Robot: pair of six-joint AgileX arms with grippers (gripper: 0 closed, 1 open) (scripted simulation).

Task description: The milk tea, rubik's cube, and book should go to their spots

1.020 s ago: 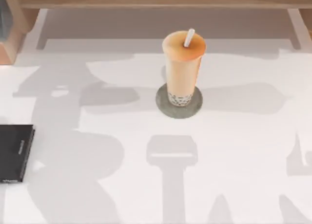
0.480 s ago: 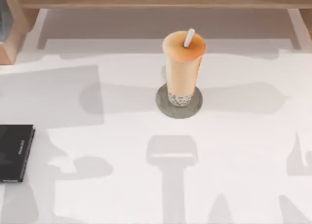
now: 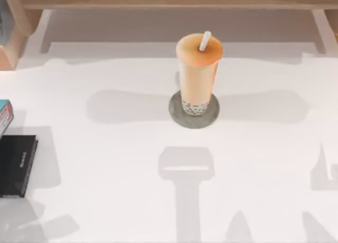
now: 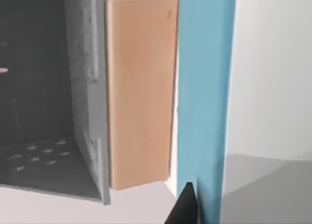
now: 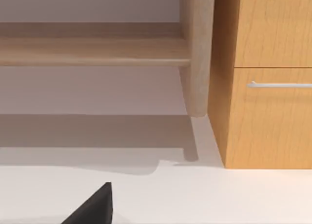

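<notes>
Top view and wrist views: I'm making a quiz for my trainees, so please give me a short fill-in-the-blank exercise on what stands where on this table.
1. The tall clear cup of milk tea stands on a round grey ____.
2. Its orange lid holds a white ____.
3. The flat black slab lies at the table's ____ edge.
4. Just behind that slab shows a corner of the ____ book.

Missing words: coaster; straw; left; teal-blue

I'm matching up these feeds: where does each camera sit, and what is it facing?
Top view: above the table, looking down on the milk tea on its coaster.
Left wrist view: on the left arm, facing the book and a tan block; a dark pincer tip shows.
Right wrist view: on the right arm, facing wooden drawers.
Shared: the book.
</notes>
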